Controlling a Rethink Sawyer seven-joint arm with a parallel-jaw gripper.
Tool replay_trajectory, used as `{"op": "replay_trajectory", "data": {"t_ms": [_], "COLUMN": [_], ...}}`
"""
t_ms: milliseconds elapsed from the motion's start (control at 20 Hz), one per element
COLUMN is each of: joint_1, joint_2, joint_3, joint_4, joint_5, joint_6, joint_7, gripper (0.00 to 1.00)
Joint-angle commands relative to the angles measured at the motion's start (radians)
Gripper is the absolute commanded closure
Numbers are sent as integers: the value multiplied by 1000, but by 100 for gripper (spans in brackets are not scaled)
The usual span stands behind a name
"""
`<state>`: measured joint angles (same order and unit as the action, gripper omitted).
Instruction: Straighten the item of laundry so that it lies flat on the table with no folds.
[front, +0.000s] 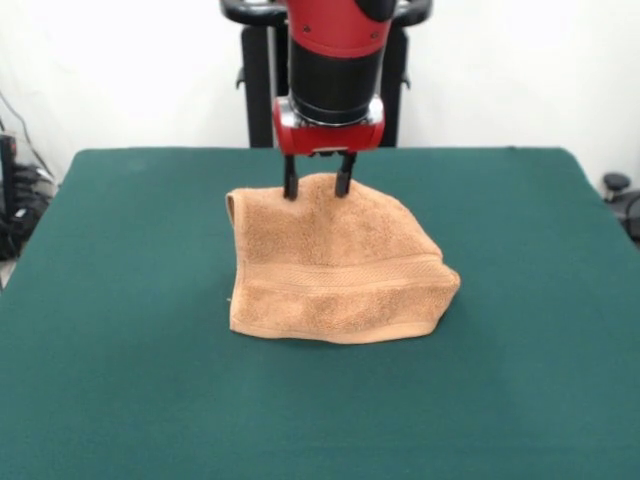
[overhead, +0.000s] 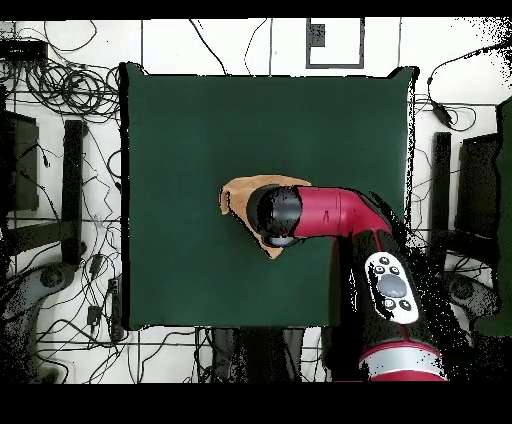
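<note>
The orange-tan towel (front: 335, 270) lies crumpled and folded over itself near the middle of the green table (front: 120, 300). A woven band stripe runs across its near part. No tag shows. My gripper (front: 317, 186) points straight down at the towel's far edge. Its two black fingers (front: 291, 186) stand apart, one on each side of a small hump of cloth, with their tips on or in the towel. In the overhead view the arm covers most of the towel (overhead: 238, 192), the gripper's fingers are hidden, and only the towel's edges show.
The robot's black pedestal (front: 258, 80) stands behind the table's far edge. Cables and stands (overhead: 60, 200) lie on the floor around the table (overhead: 200, 120). Green cloth shows on all sides of the towel.
</note>
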<state>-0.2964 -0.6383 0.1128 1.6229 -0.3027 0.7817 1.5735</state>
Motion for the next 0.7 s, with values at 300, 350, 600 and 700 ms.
{"op": "replay_trajectory", "data": {"t_ms": [300, 350, 600, 700], "joint_1": [49, 49, 15, -5], "joint_2": [-11, -21, -19, 4], "joint_3": [16, 15, 43, 56], "joint_4": [31, 30, 24, 15], "joint_5": [-45, -48, -86, -109], "joint_6": [193, 210, 183, 139], "joint_7": [-10, -19, -90, -113], "gripper": [0, 0, 0, 0]}}
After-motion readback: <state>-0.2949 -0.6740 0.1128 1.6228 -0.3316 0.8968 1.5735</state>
